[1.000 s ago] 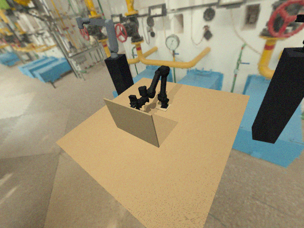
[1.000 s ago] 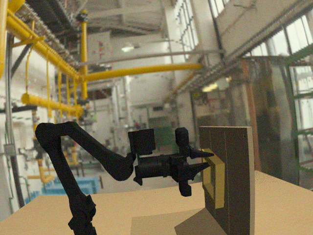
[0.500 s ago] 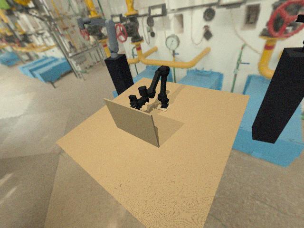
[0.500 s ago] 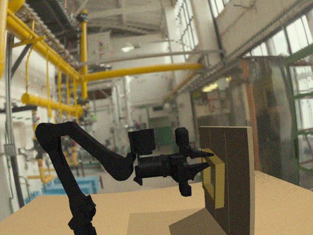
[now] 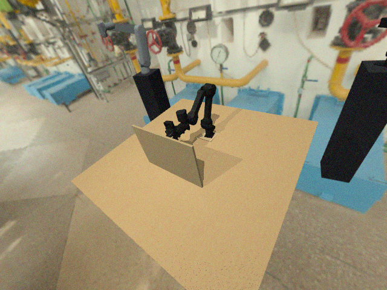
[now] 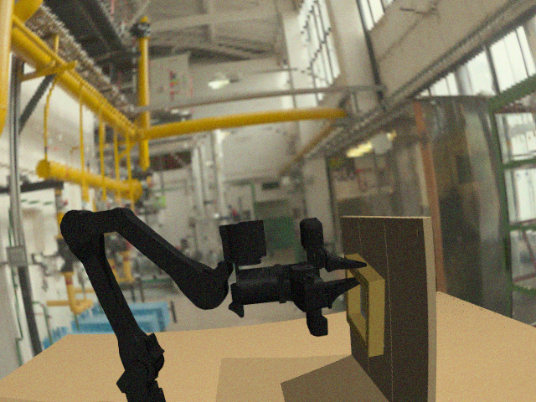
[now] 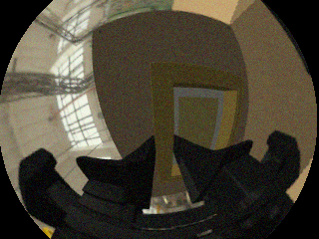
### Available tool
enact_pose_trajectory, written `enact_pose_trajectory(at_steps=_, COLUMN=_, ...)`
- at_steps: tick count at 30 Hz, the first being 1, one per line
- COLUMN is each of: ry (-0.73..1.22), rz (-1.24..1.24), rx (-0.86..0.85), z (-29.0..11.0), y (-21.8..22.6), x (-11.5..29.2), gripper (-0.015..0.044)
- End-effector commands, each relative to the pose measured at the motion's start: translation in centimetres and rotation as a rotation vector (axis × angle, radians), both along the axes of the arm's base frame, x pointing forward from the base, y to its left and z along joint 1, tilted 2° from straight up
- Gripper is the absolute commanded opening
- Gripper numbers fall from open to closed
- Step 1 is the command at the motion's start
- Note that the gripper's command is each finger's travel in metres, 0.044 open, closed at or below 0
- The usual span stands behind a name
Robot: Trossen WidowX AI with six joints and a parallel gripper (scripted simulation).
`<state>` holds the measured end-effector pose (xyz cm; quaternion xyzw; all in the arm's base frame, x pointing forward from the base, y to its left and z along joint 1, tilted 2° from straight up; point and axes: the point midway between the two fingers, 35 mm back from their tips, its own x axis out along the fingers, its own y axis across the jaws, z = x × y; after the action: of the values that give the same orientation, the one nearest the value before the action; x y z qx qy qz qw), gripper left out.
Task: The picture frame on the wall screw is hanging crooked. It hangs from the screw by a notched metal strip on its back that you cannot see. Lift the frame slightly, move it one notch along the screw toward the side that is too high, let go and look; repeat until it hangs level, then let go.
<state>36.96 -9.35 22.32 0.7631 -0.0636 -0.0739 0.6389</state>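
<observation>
A yellow picture frame (image 6: pixel 375 302) (image 7: pixel 199 79) hangs on the arm's side of an upright tan wall panel (image 6: pixel 406 302) (image 5: pixel 172 156) (image 7: pixel 134 60). The exterior view shows it almost edge-on, and the panel hides it in the top view. My gripper (image 6: pixel 358 272) (image 7: pixel 162 137) (image 5: pixel 171 132) reaches level towards the panel and is shut on the frame's upper part, one finger on each side of a frame bar. In the wrist view the frame's edges slant against the panel's edges. The screw and the notched strip are hidden behind the frame.
The panel stands on a tan table (image 5: pixel 218 212) (image 6: pixel 476 346), with the arm's base (image 5: pixel 207 132) behind it. Two tall black pillars (image 5: pixel 152 93) (image 5: pixel 356 124) stand at the table's back left and right. The table's edges drop to the floor.
</observation>
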Motion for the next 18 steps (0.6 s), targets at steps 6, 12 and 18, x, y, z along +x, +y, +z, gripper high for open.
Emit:
enact_pose_trajectory(at_steps=6, ry=-0.012, rz=0.003, rx=-0.004, z=0.40, y=0.10, x=0.05, gripper=0.0000)
enact_pose_trajectory(at_steps=12, ry=-0.012, rz=0.003, rx=-0.004, z=0.43, y=0.15, x=0.07, gripper=0.0000)
enact_pose_trajectory(at_steps=18, ry=-0.012, rz=0.003, rx=-0.004, z=0.45, y=0.20, x=0.08, gripper=0.0000)
